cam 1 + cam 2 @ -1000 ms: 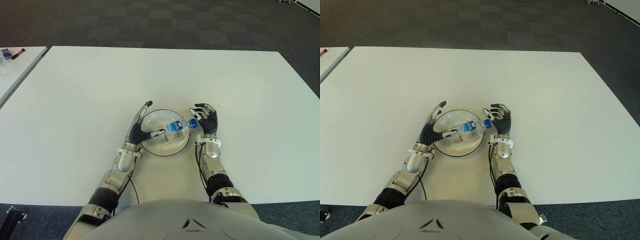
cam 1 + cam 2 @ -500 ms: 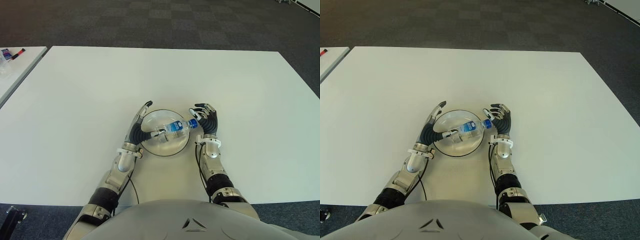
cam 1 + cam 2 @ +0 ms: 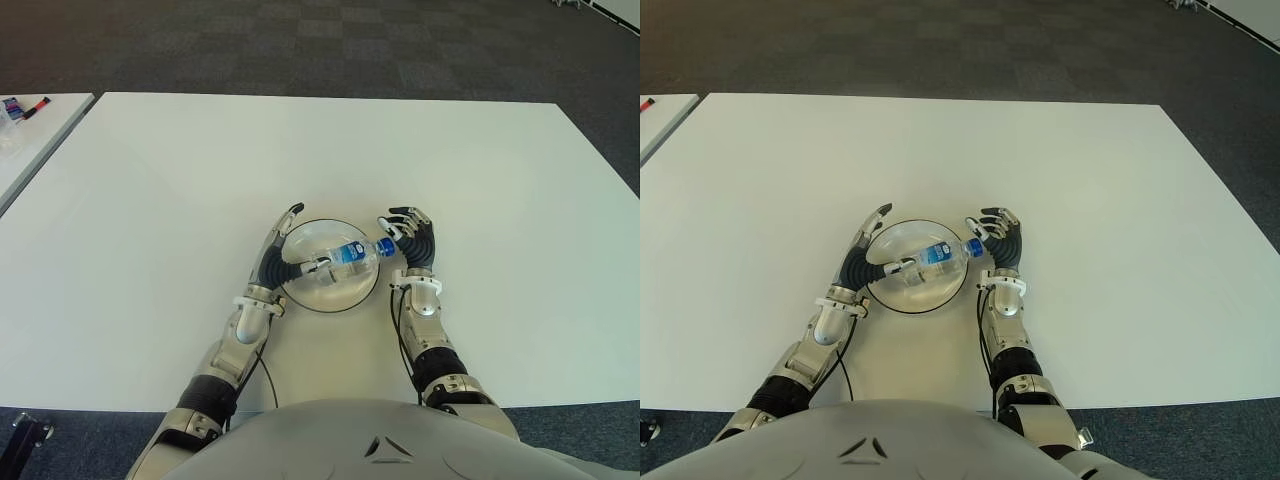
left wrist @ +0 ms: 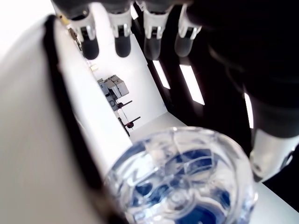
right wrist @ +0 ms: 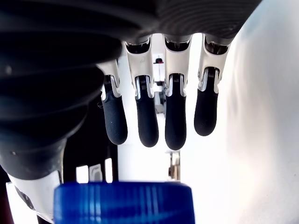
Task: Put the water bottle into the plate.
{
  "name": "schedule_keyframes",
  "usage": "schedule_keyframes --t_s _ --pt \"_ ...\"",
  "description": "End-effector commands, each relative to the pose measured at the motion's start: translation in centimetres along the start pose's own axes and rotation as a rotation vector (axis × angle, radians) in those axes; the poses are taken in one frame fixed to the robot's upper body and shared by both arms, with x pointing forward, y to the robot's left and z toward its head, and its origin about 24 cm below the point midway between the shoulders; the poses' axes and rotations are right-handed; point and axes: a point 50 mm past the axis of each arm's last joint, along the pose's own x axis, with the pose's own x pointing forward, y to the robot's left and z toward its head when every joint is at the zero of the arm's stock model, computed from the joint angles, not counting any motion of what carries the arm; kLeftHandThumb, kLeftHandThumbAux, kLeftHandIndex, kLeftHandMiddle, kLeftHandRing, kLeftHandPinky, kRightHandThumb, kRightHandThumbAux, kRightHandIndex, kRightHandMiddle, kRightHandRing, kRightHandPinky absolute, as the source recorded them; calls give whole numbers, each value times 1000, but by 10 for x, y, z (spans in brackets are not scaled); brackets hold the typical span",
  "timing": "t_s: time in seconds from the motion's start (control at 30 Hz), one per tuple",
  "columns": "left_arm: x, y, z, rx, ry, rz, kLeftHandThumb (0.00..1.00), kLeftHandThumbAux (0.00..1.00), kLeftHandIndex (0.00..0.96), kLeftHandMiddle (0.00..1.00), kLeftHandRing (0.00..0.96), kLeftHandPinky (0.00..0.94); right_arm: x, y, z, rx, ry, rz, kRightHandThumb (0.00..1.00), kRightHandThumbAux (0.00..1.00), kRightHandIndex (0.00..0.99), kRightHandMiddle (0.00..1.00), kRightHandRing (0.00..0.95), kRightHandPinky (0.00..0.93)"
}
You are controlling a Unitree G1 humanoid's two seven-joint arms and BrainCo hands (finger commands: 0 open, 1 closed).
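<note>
A white table (image 3: 150, 200) fills most of the eye views, and a round clear plate (image 3: 305, 297) with a dark rim is seen just below the middle of the frame. A water bottle (image 3: 345, 255) is laid on its side across the plate, its blue label near the plate's right edge and its blue cap (image 3: 386, 245) reaching past the rim toward the right.

The left hand (image 3: 277, 250) is placed against the left side of the plate. Its fingers (image 3: 290, 214) are stretched out along the upper left rim, and its thumb is turned in toward the base of the bottle. In the left wrist view the clear bottom of the bottle (image 4: 182, 182) is seen close up, with the fingers spread apart beyond it; nothing is gripped there.

The right hand (image 3: 414, 243) is held just right of the plate, its palm turned to the cap. In the right wrist view the cap (image 5: 124, 202) is seen right before the palm, and the four fingers (image 5: 140, 123) are held bent inward and side by side, apart from it. Whether the thumb touches the cap cannot be told.

At the upper left corner of the frame the edge of a second table (image 3: 30, 140) is seen.
</note>
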Motion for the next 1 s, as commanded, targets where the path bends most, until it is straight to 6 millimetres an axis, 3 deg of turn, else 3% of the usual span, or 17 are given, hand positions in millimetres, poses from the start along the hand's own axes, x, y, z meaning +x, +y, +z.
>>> schedule_keyframes --t_s 0.03,0.43,1.0 --pt "0 2 -1 -10 17 17 0 641 89 88 64 41 -14 -1 -20 1 111 -15 697 725 416 416 441 442" --pt "2 5 5 -49 -19 64 0 670 95 97 75 75 -14 -1 -20 -6 114 -17 697 725 416 416 442 445" --pt "14 20 31 -164 -168 193 0 726 114 118 98 117 -14 1 -20 4 112 -16 698 725 415 411 441 448"
